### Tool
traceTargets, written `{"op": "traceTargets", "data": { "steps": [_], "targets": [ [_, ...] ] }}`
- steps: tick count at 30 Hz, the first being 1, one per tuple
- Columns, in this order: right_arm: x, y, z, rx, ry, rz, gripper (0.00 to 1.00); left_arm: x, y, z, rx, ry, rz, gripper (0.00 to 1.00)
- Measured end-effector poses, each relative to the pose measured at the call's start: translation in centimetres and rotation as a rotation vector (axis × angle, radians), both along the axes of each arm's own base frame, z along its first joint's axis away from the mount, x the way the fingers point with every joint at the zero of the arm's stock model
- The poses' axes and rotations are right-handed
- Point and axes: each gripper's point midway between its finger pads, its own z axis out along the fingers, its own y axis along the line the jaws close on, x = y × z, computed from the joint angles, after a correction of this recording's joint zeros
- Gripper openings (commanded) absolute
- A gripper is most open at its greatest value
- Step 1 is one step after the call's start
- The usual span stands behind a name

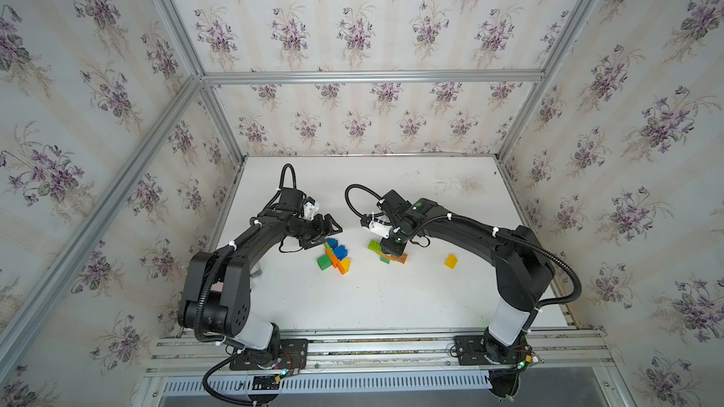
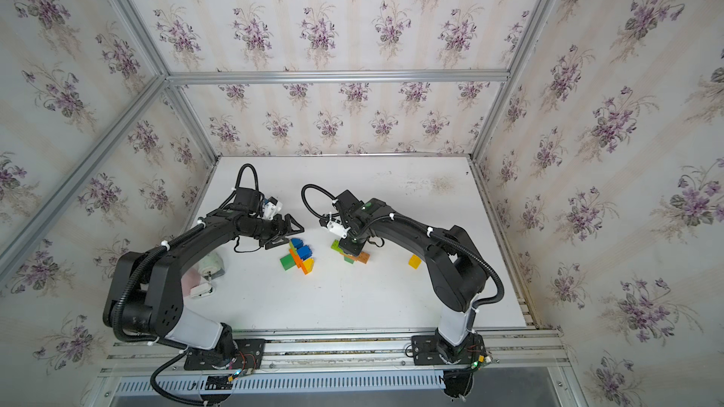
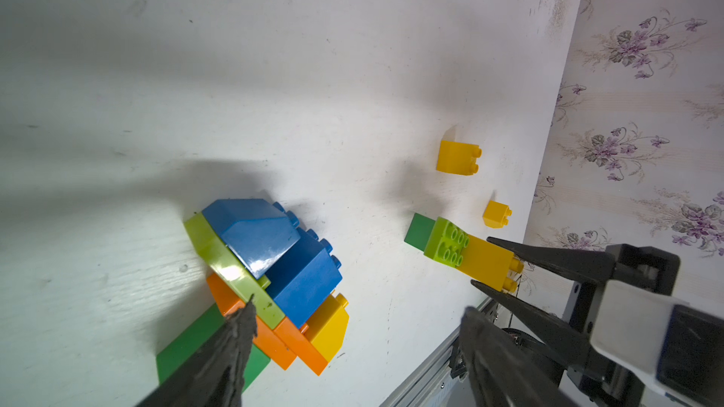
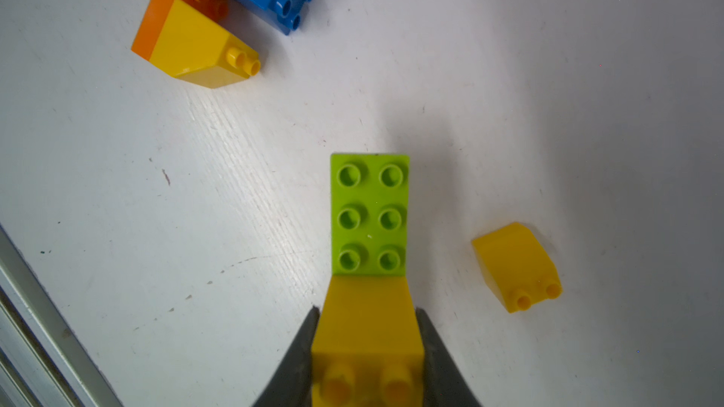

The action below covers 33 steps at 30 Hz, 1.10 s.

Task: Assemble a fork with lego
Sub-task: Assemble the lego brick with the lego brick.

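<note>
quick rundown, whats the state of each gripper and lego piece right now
left gripper, jaws open, holding nothing
right gripper, jaws shut on the yellow brick
yellow brick, gripped, seated on one end of the lime plate, studs up
lime plate, studs up, six studs free
brick cluster, joined together, not gripped
loose yellow brick, on its side, apart from the rest

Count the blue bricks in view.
2. The sloped blue brick and the blocky blue brick sit side by side in the brick cluster; others may be hidden.
</note>
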Motion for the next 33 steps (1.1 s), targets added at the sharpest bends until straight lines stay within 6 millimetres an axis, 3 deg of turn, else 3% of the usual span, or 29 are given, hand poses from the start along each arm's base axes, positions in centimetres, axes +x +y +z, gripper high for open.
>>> {"op": "traceTargets", "data": {
  "steps": [16,33],
  "targets": [
    [0.4,1.6,3.1,0.064,-0.039,0.083,0.19,0.1,0.3,0.4,0.005,-0.012,0.008,0.84],
    [-0.7,1.5,1.4,0.034,-0.021,0.128,0.3,-0.2,0.2,0.4,-0.004,-0.004,0.005,0.89]
  ]
}}
